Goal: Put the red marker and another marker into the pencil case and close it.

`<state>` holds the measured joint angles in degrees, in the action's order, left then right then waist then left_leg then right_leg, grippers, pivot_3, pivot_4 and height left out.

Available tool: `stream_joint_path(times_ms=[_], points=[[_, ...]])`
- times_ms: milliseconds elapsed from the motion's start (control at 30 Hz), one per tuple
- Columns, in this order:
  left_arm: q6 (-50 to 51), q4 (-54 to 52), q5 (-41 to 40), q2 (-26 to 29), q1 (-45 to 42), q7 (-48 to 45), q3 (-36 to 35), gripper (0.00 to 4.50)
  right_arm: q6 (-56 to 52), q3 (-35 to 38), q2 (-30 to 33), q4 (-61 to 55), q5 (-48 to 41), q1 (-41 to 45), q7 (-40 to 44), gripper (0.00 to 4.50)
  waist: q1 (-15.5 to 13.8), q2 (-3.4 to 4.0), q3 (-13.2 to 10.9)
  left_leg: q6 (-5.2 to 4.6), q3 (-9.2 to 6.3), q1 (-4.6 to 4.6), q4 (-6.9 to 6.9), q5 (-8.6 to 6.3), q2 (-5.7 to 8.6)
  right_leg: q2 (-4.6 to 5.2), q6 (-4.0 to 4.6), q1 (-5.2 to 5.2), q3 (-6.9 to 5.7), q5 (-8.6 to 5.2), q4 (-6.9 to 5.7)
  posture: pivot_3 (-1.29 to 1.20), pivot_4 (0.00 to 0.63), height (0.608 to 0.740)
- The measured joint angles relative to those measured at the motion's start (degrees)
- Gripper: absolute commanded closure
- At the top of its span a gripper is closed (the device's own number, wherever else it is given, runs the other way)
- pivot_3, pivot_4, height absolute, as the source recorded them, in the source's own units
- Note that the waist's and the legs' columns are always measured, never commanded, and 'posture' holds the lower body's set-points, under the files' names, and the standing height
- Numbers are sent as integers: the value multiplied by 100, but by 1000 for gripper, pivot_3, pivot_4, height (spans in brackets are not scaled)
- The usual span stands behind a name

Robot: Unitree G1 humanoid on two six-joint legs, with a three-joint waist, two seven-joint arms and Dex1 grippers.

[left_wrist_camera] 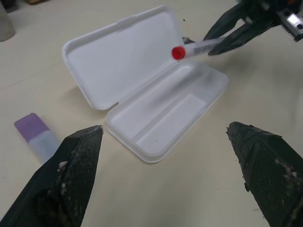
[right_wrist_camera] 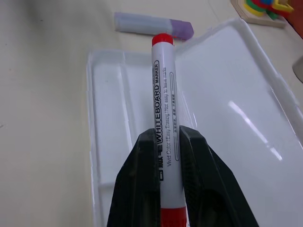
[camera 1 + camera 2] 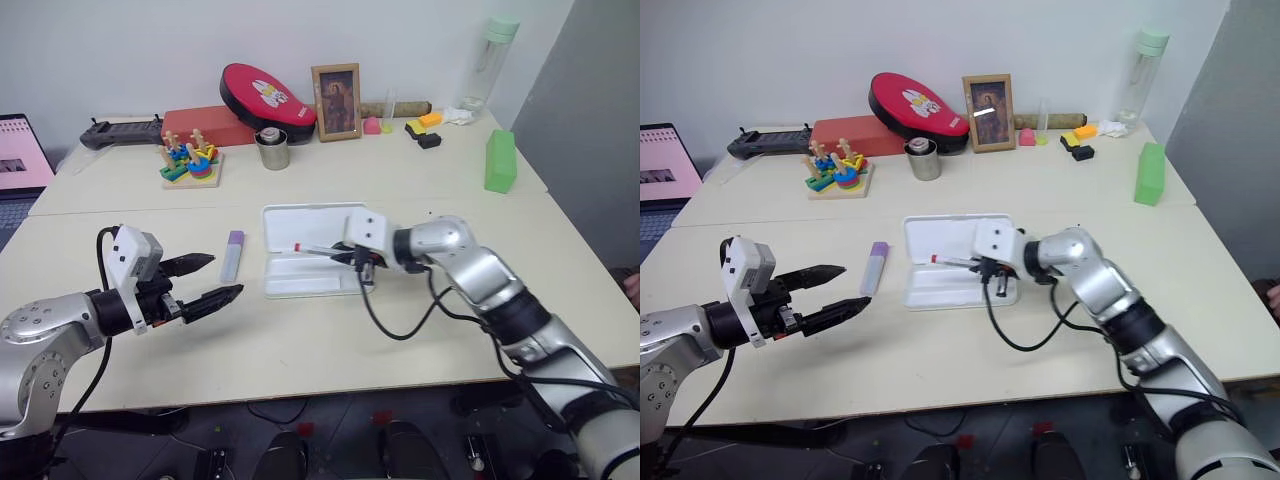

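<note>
Right tool (image 3: 357,258) grips red marker (image 2: 165,113) level over open pencil case (image 3: 300,281).

Along the back of the tabletop (image 3: 300,330), a red pouch (image 3: 266,96) is leaned on a red box (image 3: 205,126), with a framed picture (image 3: 336,102) just beside it. A metal cup (image 3: 272,149) is set in front of the pouch, and a stacking toy (image 3: 190,164) to its left. A clear bottle (image 3: 489,62) is stood at the far right, with a green block (image 3: 500,160) nearer. A laptop (image 3: 20,160) is seen at the left edge.
</note>
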<state>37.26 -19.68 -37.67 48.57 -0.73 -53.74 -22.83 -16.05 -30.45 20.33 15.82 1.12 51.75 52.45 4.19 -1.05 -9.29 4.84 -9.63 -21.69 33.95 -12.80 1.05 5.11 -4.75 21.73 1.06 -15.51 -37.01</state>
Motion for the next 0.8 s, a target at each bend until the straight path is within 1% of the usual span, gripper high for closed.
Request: stream_joint_path(times_ms=[67, 167, 300, 367, 400, 467, 633, 767, 800], points=[[6, -94, -26, -5, 29, 73, -3, 0, 344, -60, -261, 622, 181, 216, 11, 4230, -22, -1, 1, 1, -1, -3, 0, 0, 2, 0, 4, 2, 0, 2, 2, 0, 150, 740], [22, -170, -39, -21, 81, 155, -3, 0, 717, -73, -488, 1286, 345, 380, 19, 4230, -43, -1, 1, 4, -1, -5, -1, -1, 2, 0, 12, 4, -1, 6, 3, 0, 150, 740], [64, -305, -76, -57, 159, 235, -4, 0, 1081, -73, -660, 1870, 513, 446, 96, 4230, -43, 1, -1, 7, 1, -7, -4, -4, 1, 0, 13, 9, 0, 5, 4, 0, 150, 740], [99, -327, -80, -62, 192, 285, -4, 0, 1203, -65, -664, 2006, 595, 511, 177, 3522, -42, 1, -1, 7, 1, -6, -4, -4, 1, 0, 13, 9, 0, 5, 3, 0, 150, 740], [105, -330, -83, -62, 200, 304, -4, 0, 1254, -52, -661, 2037, 626, 532, 214, 3349, -42, 1, -1, 7, 1, -5, -4, -4, 1, 0, 13, 8, 0, 5, 1, 0, 150, 740], [107, -331, -95, -62, 200, 313, -4, 0, 1336, -15, -668, 2077, 670, 545, 261, 2841, -42, 1, -1, 7, 1, -4, -4, -4, 0, -1, 12, 8, 0, 5, -1, 0, 150, 740], [106, -330, -140, -94, 145, 351, 1, 0, 1373, 117, -700, 2106, 666, 555, 331, 1368, -41, 2, -1, 7, 1, -3, -3, -3, 0, -2, 12, 7, 0, 5, -2, 0, 150, 740], [106, -309, -146, -419, -119, 676, 43, 0, 1158, 299, -660, 1769, 592, 555, 539, 289, -56, -1, 1, 7, 0, -5, -2, -3, 0, -2, 12, 6, -1, 6, -1, 0, 150, 740], [121, -292, -137, -504, -224, 825, 87, 0, 1043, 370, -645, 1609, 516, 548, 629, 83, -60, -1, 1, 7, -1, -5, -2, -3, -1, -2, 12, 6, -2, 6, 0, 0, 150, 740]])
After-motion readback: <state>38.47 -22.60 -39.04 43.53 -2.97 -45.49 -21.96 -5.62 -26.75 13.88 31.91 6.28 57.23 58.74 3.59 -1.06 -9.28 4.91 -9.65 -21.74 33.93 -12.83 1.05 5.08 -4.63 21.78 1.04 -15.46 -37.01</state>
